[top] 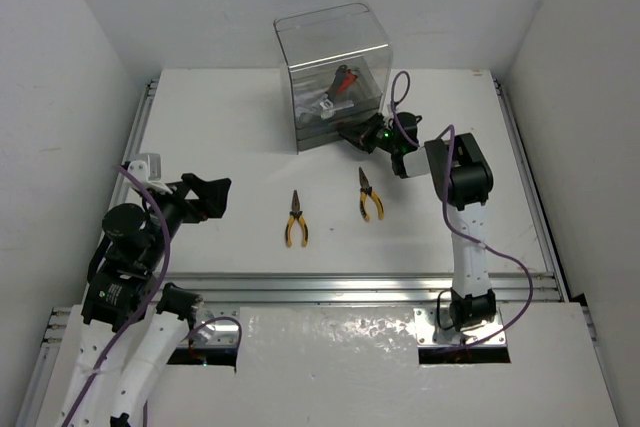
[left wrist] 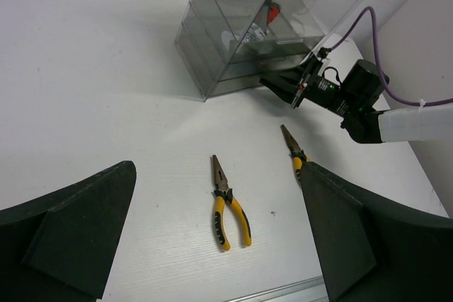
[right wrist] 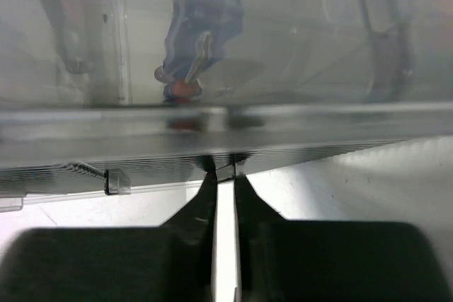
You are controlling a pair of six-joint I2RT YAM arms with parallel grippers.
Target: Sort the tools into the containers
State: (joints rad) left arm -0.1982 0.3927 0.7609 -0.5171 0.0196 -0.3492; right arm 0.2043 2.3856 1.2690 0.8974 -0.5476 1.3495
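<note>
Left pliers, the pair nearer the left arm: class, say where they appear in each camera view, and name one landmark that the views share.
Top external: left pliers lie near the centre, to the left of the other pliers.
Left wrist: left pliers lie at lower centre.
Right wrist: not in it.
Shared landmark: the container shows in all three views.

bare table point(top: 220, 137) between left pliers point(top: 295, 219) and right pliers point(top: 369, 196); right gripper point(top: 352, 134) crowds container point(top: 335, 37) front.
</note>
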